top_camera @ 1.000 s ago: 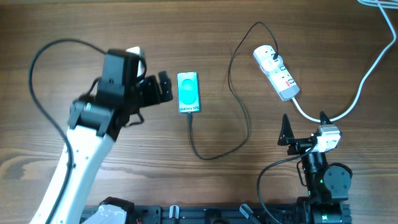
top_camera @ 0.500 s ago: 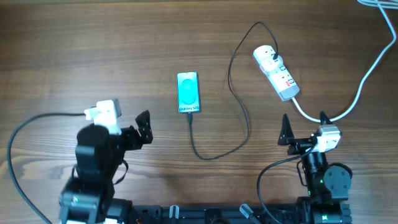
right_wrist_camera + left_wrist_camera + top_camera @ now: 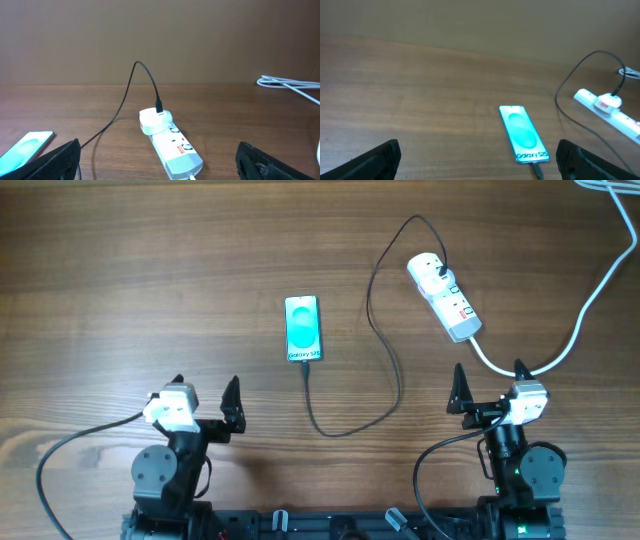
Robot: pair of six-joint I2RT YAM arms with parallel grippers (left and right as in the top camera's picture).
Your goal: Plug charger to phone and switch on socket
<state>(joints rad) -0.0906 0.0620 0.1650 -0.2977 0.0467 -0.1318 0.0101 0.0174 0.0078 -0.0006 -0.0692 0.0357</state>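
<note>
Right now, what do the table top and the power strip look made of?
Table: wood or wood-look laminate, matte finish, with visible brown grain lines. Power strip: probably moulded white plastic, smooth and slightly shiny, with rounded ends.

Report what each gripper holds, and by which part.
Nothing is held. The left gripper and right gripper are both open and empty; the charger, phone and socket lie on the table, untouched.

One legible marking: "Galaxy S25", on the white band at the phone's point(image 3: 523, 134) near end. Power strip point(image 3: 175, 150) switch markings are unreadable.
</note>
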